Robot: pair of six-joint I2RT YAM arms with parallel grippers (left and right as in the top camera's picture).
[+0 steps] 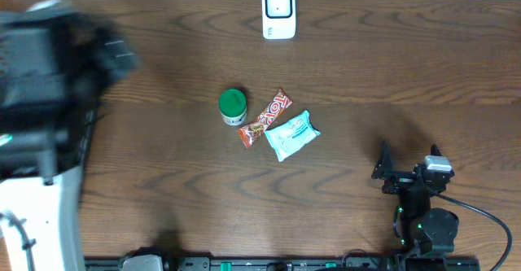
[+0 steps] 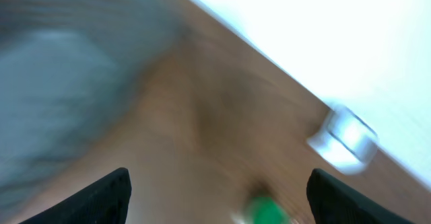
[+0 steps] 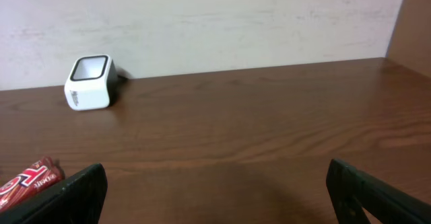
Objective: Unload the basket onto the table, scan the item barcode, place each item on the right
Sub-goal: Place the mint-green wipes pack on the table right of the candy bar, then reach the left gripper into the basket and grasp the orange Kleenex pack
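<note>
Overhead: right gripper (image 1: 407, 161) jaws spread, empty. Green-lidded jar (image 1: 233, 105), candy bar (image 1: 265, 118) and pale packet (image 1: 291, 135) cluster well to its left, farther out; white scanner (image 1: 278, 11) beyond them. Left gripper (image 1: 110, 50) blurred, well left of the cluster.
Left wrist: heavy blur; jaws wide, nothing between; jar ahead, scanner ahead-right.
Right wrist: jaws wide, empty; candy bar ahead-left, scanner beyond.

The lid (image 1: 233, 101) is green, bar (image 1: 265, 118) orange-red, pouch (image 1: 291, 135) pale-blue, scanner (image 1: 278, 11) white.
</note>
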